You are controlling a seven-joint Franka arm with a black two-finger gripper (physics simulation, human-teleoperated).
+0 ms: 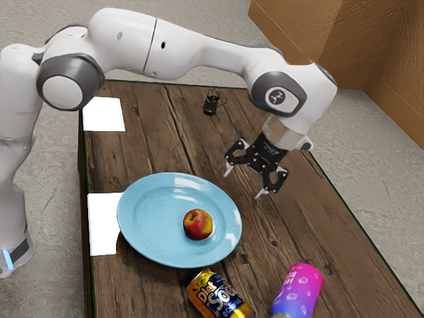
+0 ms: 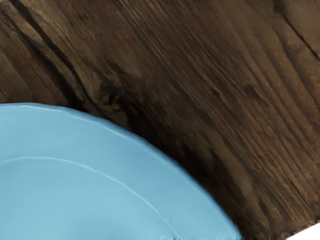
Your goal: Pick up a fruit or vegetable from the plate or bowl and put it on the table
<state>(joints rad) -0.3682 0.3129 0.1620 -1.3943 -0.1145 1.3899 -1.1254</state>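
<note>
Reaching over a wooden table (image 1: 159, 142) with a blue plate (image 1: 156, 215) on it. Holding the black gripper (image 1: 244, 182) wide, above the table beside the plate. Seeing a Diet Soda can (image 1: 218, 295) near the plate, an apple (image 1: 197, 224) resting on it, off-centre.

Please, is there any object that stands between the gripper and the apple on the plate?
Nothing visible stands between the open gripper and the apple. The apple rests uncovered on the blue plate, whose low rim probably would not block an approach from above.
</note>
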